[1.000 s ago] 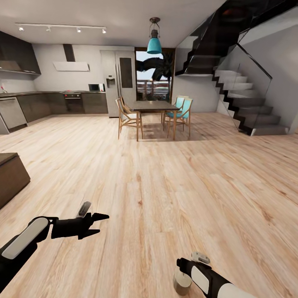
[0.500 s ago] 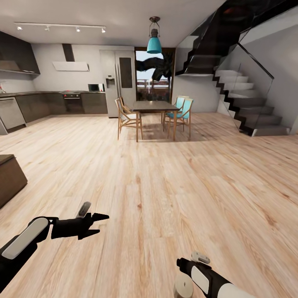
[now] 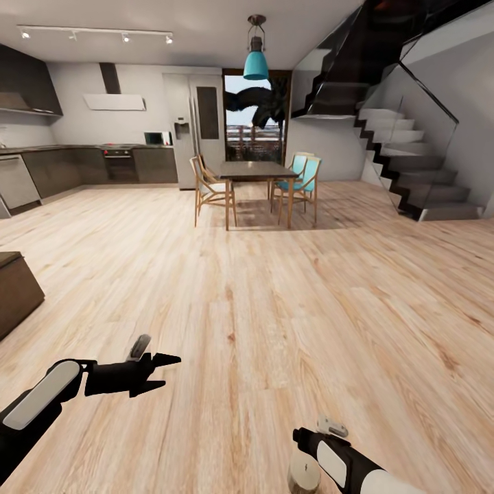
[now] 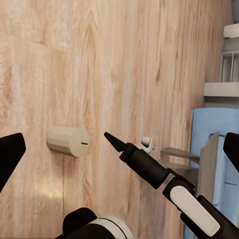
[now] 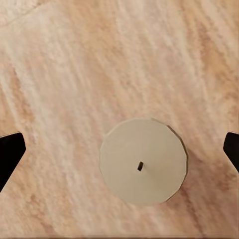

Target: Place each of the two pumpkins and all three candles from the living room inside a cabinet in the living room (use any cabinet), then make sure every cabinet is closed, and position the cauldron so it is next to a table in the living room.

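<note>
Candle on the floor under the right gripper, fingers spread wide and empty

The candle [image 5: 143,161] stands upright on the plank floor [image 3: 274,309], wick up, between the right gripper [image 5: 119,149] fingertips and clear of both. It looks light, rigid and smooth, so likely apt to slip or tip: best pinched across its round side, low and centred. The left gripper [image 3: 159,370] hangs open and empty. No cabinet is certain here, so a carry likely follows
</note>
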### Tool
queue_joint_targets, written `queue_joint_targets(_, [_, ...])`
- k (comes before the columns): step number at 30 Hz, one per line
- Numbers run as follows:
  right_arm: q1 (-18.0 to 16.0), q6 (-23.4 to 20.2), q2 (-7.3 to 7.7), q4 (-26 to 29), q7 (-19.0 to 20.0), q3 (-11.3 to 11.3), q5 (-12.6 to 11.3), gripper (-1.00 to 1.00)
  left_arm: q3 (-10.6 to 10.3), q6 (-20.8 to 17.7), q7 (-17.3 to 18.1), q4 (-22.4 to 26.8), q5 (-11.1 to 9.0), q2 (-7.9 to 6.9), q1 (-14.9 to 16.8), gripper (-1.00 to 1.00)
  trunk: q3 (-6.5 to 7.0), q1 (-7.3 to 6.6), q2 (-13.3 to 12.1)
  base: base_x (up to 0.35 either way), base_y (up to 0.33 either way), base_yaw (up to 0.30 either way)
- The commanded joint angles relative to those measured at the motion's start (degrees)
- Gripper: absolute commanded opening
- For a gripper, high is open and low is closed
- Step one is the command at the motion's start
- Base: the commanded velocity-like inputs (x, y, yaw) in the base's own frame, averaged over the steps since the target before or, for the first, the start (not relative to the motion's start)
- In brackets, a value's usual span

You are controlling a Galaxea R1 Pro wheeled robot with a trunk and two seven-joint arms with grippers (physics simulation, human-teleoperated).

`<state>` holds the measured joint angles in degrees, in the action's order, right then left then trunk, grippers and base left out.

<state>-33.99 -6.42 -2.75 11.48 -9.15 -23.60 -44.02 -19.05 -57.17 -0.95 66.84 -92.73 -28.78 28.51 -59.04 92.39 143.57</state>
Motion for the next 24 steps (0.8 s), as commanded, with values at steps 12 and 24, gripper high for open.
queue_joint_targets(12, [-0.02, 0.69, -0.04, -0.31, -0.51, -0.51, -0.29, 1.0, -0.11, -0.06, -0.02, 0.04, -1.45, -0.05, 0.05, 1.0, -2.72, 0.29, 0.19, 0.0, 0.0, 0.0])
queue_joint_targets(24, [-0.02, 4.95, -0.14, -0.49, -0.77, -0.65, -0.36, 1.0, -0.19, -0.13, 5.02, -0.04, -2.5, -0.18, -0.22, 1.0, -5.38, 0.6, 0.35, 0.0, 0.0, 0.0])
